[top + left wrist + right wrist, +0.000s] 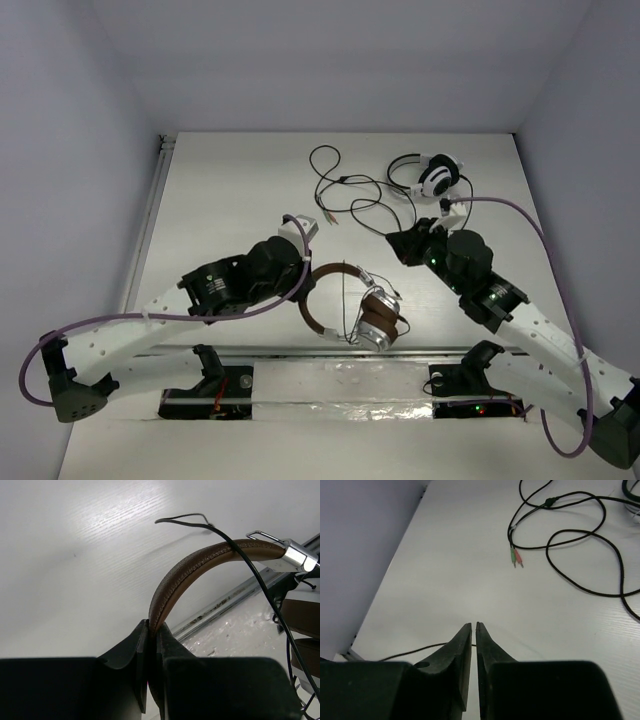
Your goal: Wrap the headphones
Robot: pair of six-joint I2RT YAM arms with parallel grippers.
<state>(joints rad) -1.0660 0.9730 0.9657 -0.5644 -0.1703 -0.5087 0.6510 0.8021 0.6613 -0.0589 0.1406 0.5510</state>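
The headphones (375, 322) have a brown headband, brown pads and silver cups, and are held up above the table's near centre. My left gripper (302, 287) is shut on the headband (200, 565); its jaws pinch the band edge-on in the left wrist view (152, 627). The thin black cable (250, 560) crosses over the band near the silver slider (296, 555). My right gripper (397, 241) is behind the headphones, its jaws closed (474, 626) on nothing; the thin black cable (410, 653) runs left beyond the tips.
White-and-black headphones (435, 176) lie at the back right, with their black cable (340, 190) looped across the table's back centre, ending in green and pink plugs (516, 557). A metal rail (300, 352) and a foil strip run along the near edge.
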